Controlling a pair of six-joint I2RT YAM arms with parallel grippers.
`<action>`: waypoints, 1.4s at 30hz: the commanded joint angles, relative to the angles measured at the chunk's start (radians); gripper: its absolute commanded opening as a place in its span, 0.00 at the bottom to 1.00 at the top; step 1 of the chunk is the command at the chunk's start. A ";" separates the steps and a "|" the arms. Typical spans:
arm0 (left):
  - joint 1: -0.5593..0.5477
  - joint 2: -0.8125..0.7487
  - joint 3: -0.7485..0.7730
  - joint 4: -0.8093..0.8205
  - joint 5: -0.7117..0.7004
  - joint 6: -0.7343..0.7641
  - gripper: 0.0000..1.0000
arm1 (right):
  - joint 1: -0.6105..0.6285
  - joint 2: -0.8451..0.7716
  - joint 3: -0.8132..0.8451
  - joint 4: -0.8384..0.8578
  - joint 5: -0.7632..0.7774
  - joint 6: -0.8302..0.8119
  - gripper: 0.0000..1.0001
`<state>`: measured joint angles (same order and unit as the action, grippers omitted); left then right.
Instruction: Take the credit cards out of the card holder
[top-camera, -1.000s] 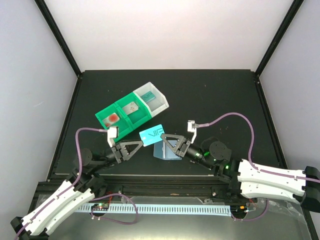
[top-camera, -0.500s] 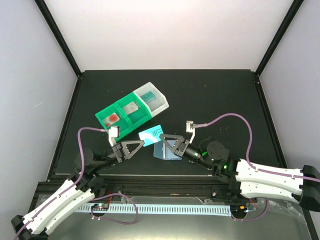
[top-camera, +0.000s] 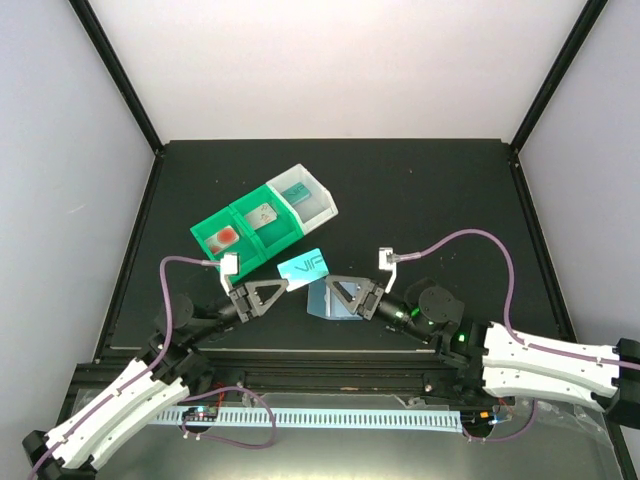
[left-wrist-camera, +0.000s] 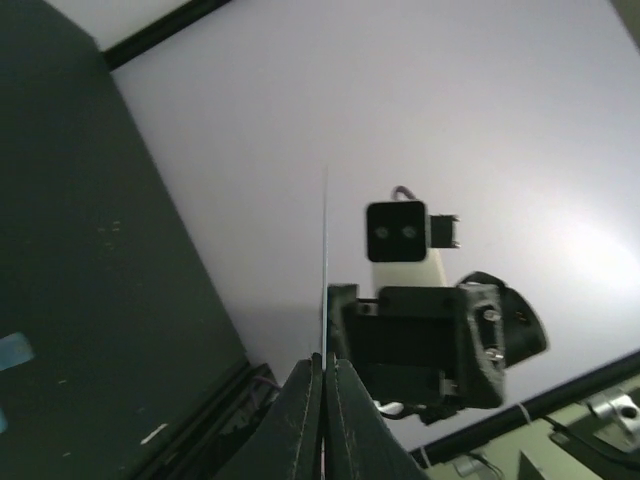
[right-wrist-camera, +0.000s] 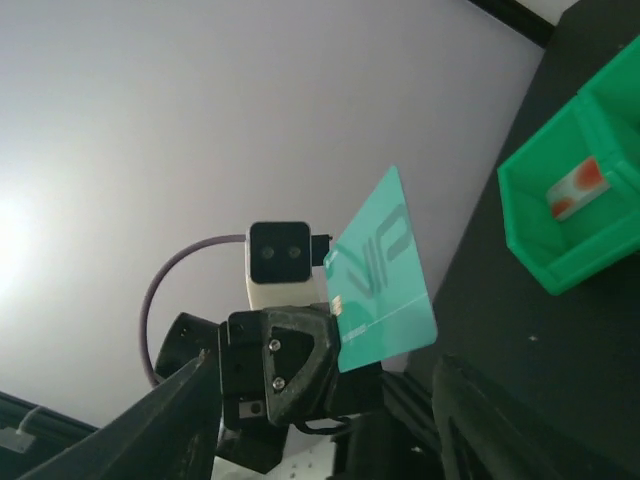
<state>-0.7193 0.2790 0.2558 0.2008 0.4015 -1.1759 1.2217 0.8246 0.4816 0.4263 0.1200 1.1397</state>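
The left gripper (top-camera: 285, 288) has its fingers pressed together on the teal card (top-camera: 303, 266). Just ahead of its tips, the right gripper (top-camera: 326, 284) faces it, jaws parted.

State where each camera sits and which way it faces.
Top external: above and behind the bases, looking down on the table; both arms show, with left gripper and right gripper.
Left wrist: on the left arm, facing the right gripper; own shut fingers show.
Right wrist: on the right arm, facing the left gripper; own open fingers show.
Shared: both wrist views show the teal card.
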 joint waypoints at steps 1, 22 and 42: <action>0.004 0.005 0.048 -0.138 -0.111 0.056 0.02 | 0.004 -0.068 -0.014 -0.169 0.040 -0.124 0.66; 0.099 0.494 0.414 -0.531 -0.471 0.209 0.02 | 0.004 -0.290 0.019 -0.577 0.158 -0.376 1.00; 0.288 1.151 0.760 -0.444 -0.529 0.191 0.01 | 0.004 -0.342 0.064 -0.638 0.107 -0.443 1.00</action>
<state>-0.4446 1.3731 0.9592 -0.2760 -0.0761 -0.9634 1.2224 0.4915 0.5076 -0.2081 0.2241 0.7296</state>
